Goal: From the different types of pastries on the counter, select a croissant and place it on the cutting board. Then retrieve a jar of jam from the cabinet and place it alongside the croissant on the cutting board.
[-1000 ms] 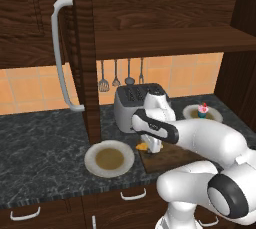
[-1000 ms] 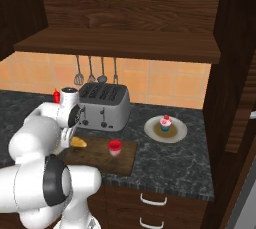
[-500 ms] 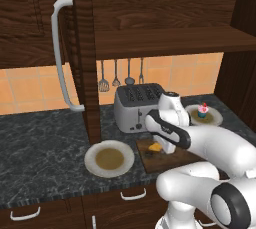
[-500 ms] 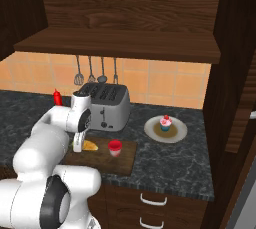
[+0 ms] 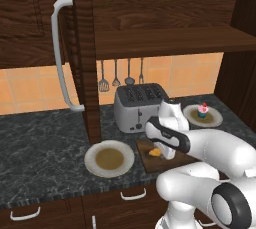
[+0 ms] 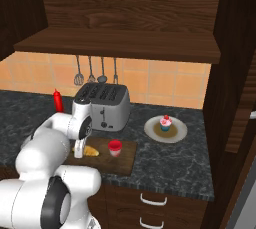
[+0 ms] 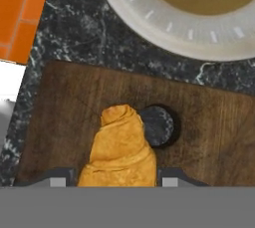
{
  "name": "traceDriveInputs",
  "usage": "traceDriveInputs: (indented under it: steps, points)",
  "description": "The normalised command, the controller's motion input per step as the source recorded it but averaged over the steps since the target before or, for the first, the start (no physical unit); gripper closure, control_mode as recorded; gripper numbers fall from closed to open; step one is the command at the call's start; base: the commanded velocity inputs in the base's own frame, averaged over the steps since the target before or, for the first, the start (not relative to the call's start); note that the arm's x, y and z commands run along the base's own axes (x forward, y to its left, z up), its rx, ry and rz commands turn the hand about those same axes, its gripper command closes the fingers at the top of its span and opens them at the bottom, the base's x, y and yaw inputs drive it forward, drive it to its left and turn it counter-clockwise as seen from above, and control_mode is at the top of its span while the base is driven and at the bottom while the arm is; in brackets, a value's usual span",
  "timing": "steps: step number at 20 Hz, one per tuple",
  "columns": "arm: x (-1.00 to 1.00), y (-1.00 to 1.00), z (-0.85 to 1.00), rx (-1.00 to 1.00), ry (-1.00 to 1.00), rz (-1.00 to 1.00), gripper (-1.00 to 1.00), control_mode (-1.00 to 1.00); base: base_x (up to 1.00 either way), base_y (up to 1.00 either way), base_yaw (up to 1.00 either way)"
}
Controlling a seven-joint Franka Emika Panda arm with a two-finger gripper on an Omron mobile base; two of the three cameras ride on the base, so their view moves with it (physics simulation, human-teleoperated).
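A dark wooden kitchen with an orange tiled backsplash surrounds a dark grey-black marbled counter [image 5: 45, 148]. Above it hangs the wall cabinet [image 5: 30, 18], its door swung open edge-on, with a long curved white bar handle [image 5: 62, 58]; an open shelf [image 6: 117, 43] runs beneath the upper section. Lower drawers [image 6: 152, 200] with short white handles sit under the worktop.

A silver four-slot toaster [image 5: 139, 105] stands against the backsplash, below four hanging utensils [image 5: 122, 75]. In front of it lies the cutting board [image 6: 127, 157], flat on the counter, with a round hole [image 7: 158, 125] through one end. To the board's left in the left base view rests a round grey plate [image 5: 91, 162] with a brownish centre. A second plate [image 6: 177, 132] off to the right carries the cupcake [image 6: 165, 122], with blue wrapper, pink frosting and red top. A red bottle [image 6: 58, 100] stands by the wall.

The croissant [image 7: 119, 150] lies on the cutting board beside the hole, and the gripper [image 7: 110, 178] stands right over it, its fingers open at the pastry's two sides. The small red-lidded jar of jam [image 6: 115, 148] sits upright on the same board, just to the croissant's right in the right base view, apart from it.

No brand or writing can be read on anything.
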Motion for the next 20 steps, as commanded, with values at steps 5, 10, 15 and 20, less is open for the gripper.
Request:
traceDriveInputs:
  steps: [5,10,15,20]
  points:
    - [0.05,0.00,-0.29,0.00,0.00,0.00,1.00,-1.00,0.00,0.00,0.00]
    - [0.00,0.00,-0.21,0.00,0.00,0.00,-1.00,-1.00,0.00,0.00,0.00]
    - [0.00,0.00,0.08,0.00,0.00,0.00,-1.00,-1.00,0.00,0.00,0.00]
    - [0.00,-0.10,0.49,0.02,0.00,0.00,-1.00,-1.00,0.00,0.00,0.00]
